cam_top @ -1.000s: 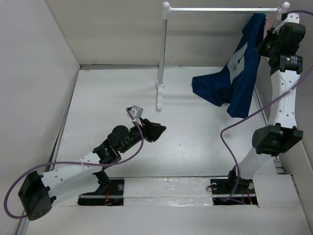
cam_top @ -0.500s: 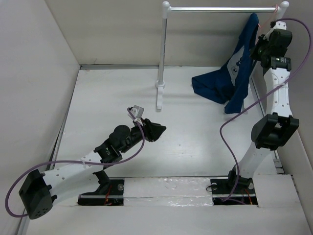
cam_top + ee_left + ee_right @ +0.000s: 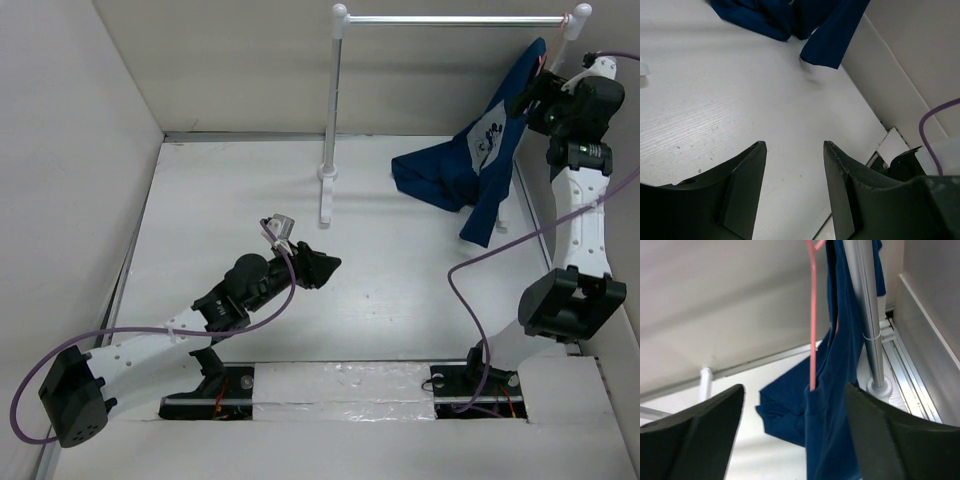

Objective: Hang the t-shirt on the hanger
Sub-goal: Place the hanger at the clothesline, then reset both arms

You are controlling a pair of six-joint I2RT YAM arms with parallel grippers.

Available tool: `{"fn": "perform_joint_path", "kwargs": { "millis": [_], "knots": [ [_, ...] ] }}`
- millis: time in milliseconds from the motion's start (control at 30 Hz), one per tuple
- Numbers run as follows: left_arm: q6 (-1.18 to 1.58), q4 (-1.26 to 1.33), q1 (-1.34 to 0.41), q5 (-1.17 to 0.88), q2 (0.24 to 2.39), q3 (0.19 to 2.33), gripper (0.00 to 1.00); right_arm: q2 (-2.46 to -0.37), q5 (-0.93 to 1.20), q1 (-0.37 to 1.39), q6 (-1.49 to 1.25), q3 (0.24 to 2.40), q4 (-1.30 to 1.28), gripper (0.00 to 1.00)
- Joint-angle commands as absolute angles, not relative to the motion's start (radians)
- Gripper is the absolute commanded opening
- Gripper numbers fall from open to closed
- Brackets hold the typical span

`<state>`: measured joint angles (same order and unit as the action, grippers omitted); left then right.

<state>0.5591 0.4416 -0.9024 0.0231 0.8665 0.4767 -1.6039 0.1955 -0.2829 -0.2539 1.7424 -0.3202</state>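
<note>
The navy t-shirt (image 3: 492,150) hangs at the right end of the rack, and its lower part lies crumpled on the table (image 3: 428,180). The thin pink hanger (image 3: 813,330) runs down into the cloth (image 3: 835,430); a bit of it shows as a pink line (image 3: 543,57) in the top view. My right gripper (image 3: 795,390) is open, a little back from the wire and cloth and touching neither; in the top view it (image 3: 528,100) sits just right of the shirt. My left gripper (image 3: 325,265) hovers well above mid-table, open and empty (image 3: 794,145).
The tall white rack has its left post (image 3: 333,110) on the table, a horizontal bar (image 3: 450,18) on top and a right post (image 3: 866,315) just behind the shirt. Box walls close in left, back and right. A purple cable (image 3: 470,260) loops by the right arm.
My right gripper has opened and let go of the shirt and hanger. The shirt now hangs on its own. The left jaws have spread a little wider.
</note>
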Motion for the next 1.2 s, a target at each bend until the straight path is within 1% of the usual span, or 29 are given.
{"fn": "perform_joint_path", "kwargs": {
  "millis": [0,33,67,200,300,333,367,400,433,467,500,567,633,700,800,867,933,1000,1100,1167],
  "knots": [
    [0.571,0.434,-0.907,0.051,0.847,0.563,0.46,-1.442,0.197,-0.282,-0.272,1.729,-0.221,0.9],
    [0.575,0.427,-0.907,0.064,0.847,0.571,0.47,-1.416,0.178,-0.282,-0.27,1.712,-0.221,0.97],
    [0.578,0.419,-0.907,0.074,0.845,0.58,0.48,-1.39,0.163,-0.282,-0.27,1.7,-0.212,1.0],
    [0.581,0.37,-0.907,0.103,0.851,0.649,0.52,-1.186,0.06,-0.23,-0.258,1.603,-0.144,1.0],
    [0.597,0.361,-0.907,0.113,0.848,0.679,0.56,-1.08,0.051,-0.138,-0.239,1.514,-0.101,1.0],
    [0.597,0.36,-0.907,0.123,0.844,0.684,0.57,-0.998,0.067,-0.082,-0.241,1.479,-0.074,1.0],
    [0.597,0.359,-0.907,0.126,0.839,0.69,0.58,-0.956,0.098,-0.057,-0.25,1.391,-0.011,1.0],
    [0.592,0.348,-0.907,0.133,0.822,0.702,0.58,-0.912,0.176,-0.034,-0.262,1.337,0.055,1.0],
    [0.589,0.341,-0.907,0.152,0.812,0.712,0.58,-0.867,0.21,-0.016,-0.277,1.284,0.095,1.0],
    [0.588,0.33,-0.907,0.166,0.801,0.718,0.58,-0.779,0.237,0.012,-0.31,1.232,0.166,1.0],
    [0.584,0.319,-0.907,0.178,0.769,0.732,0.58,-0.735,0.268,0.023,-0.322,1.135,0.191,1.0],
    [0.574,0.321,-0.907,0.201,0.729,0.739,0.58,-0.599,0.247,0.034,-0.351,1.054,0.187,1.0],
    [0.552,0.321,-0.907,0.225,0.675,0.761,0.59,-0.513,0.178,0.034,-0.368,0.968,0.175,1.0],
    [0.537,0.311,-0.907,0.236,0.622,0.779,0.59,-0.392,0.112,0.034,-0.393,0.956,0.117,1.0],
    [0.514,0.327,-0.907,0.249,0.56,0.778,0.58,-0.28,0.145,0.034,-0.429,0.962,0.126,1.0],
    [0.508,0.324,-0.907,0.25,0.535,0.775,0.58,-0.238,0.149,0.034,-0.425,0.974,0.135,1.0],
    [0.509,0.293,-0.907,0.265,0.505,0.779,0.58,-0.186,0.098,0.034,-0.414,0.983,0.121,1.0],
    [0.506,0.261,-0.907,0.279,0.483,0.781,0.57,-0.164,0.051,0.034,-0.414,0.976,0.117,1.0],
    [0.514,0.241,-0.907,0.284,0.469,0.778,0.57,-0.176,0.064,0.034,-0.426,0.962,0.123,1.0],
    [0.52,0.226,-0.907,0.288,0.474,0.785,0.61,-0.233,0.095,0.034,-0.433,0.976,0.109,1.0]
  ]
}}
